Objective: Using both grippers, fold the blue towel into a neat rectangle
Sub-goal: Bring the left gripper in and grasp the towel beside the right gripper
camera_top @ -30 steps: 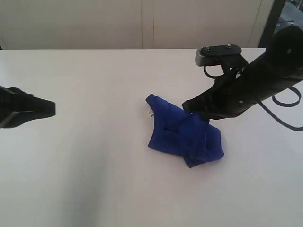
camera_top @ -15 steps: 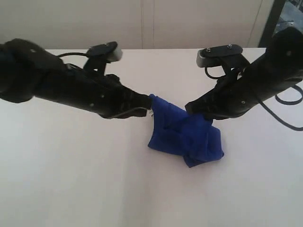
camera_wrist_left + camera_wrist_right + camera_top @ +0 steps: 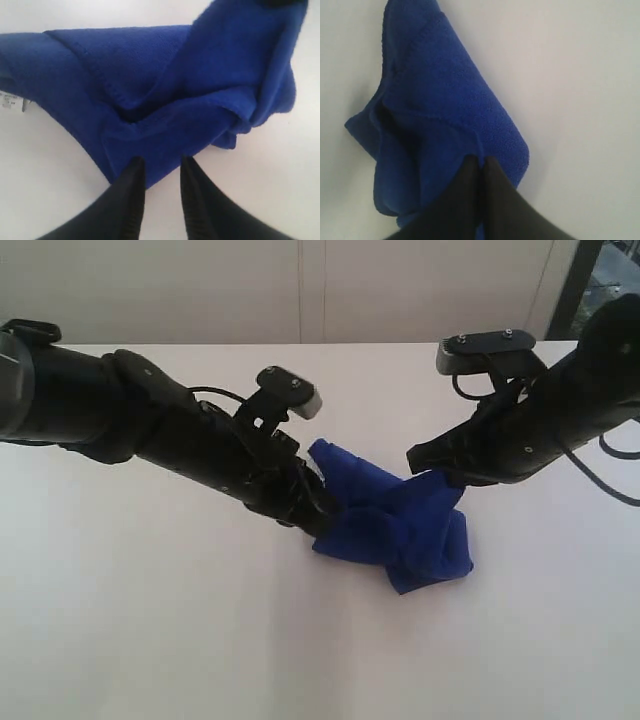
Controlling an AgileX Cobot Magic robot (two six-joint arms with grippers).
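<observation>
The blue towel [image 3: 400, 525] lies crumpled in a heap at the middle of the white table [image 3: 150, 640]. My left gripper [image 3: 318, 512] is at the heap's near-left edge. In the left wrist view it [image 3: 161, 164] stands open, its two fingertips straddling a low corner of the towel [image 3: 150, 90]. A small white tag [image 3: 12, 102] shows at the towel's left end in that view. My right gripper [image 3: 428, 468] sits at the heap's far-right edge, shut [image 3: 480, 161] on a fold of the towel [image 3: 435, 110], which rises slightly toward it.
A pale wall panel [image 3: 310, 290] runs behind the table's far edge. A black cable [image 3: 600, 480] loops beside the right arm. Bare white tabletop surrounds the towel in front and on both sides.
The left arm has swung in from the left edge to the towel's near-left side. The right gripper has shifted slightly up and right, drawing a fold of towel with it.
</observation>
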